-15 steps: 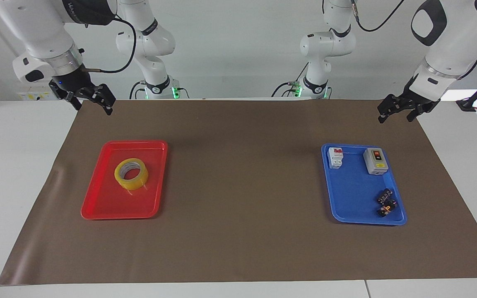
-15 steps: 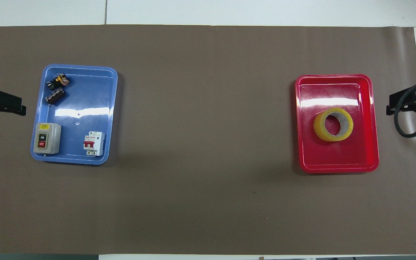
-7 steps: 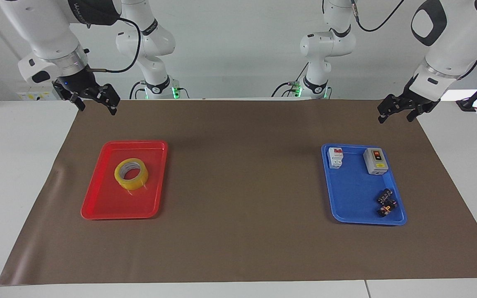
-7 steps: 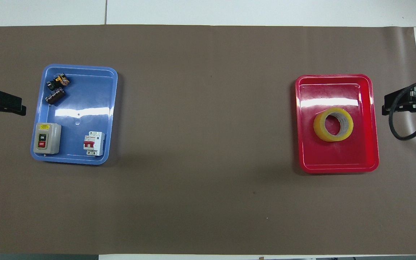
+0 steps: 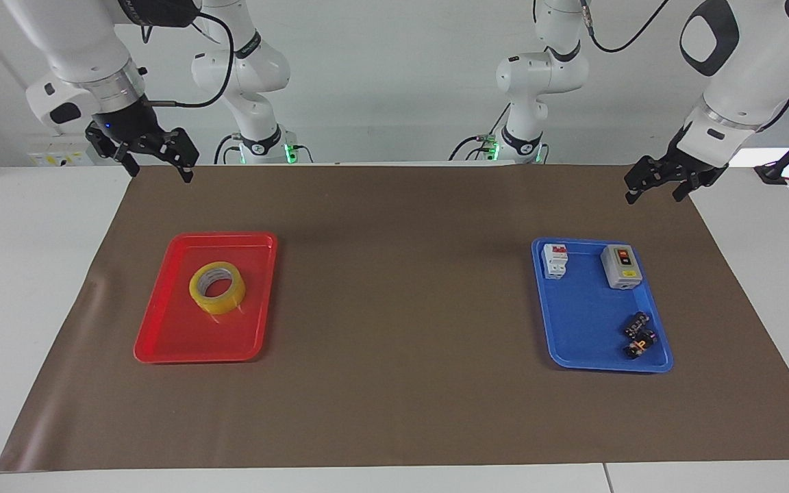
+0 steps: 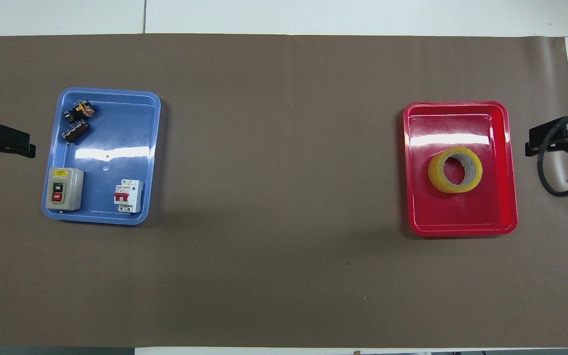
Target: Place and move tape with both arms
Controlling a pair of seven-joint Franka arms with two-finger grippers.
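Observation:
The yellow tape roll (image 5: 216, 286) lies flat in a red tray (image 5: 161, 346) toward the right arm's end of the table; it also shows in the overhead view (image 6: 455, 169). My right gripper (image 5: 159, 172) hangs open and empty in the air over the mat's edge, beside the red tray (image 6: 461, 230). Its tip shows in the overhead view (image 6: 535, 142). My left gripper (image 5: 653, 196) hangs open and empty over the mat's edge at the left arm's end, and waits; it also shows in the overhead view (image 6: 20, 143).
A blue tray (image 5: 596, 359) toward the left arm's end holds a grey switch box (image 5: 621, 266), a white breaker (image 5: 555, 261) and small black parts (image 5: 640, 335). A brown mat (image 5: 401, 308) covers the table. Two smaller arm bases with green lights stand at the robots' edge.
My right gripper has risen a little and turned, its wrist shifting slightly toward the table's middle. The left arm, the tape and the trays have not moved.

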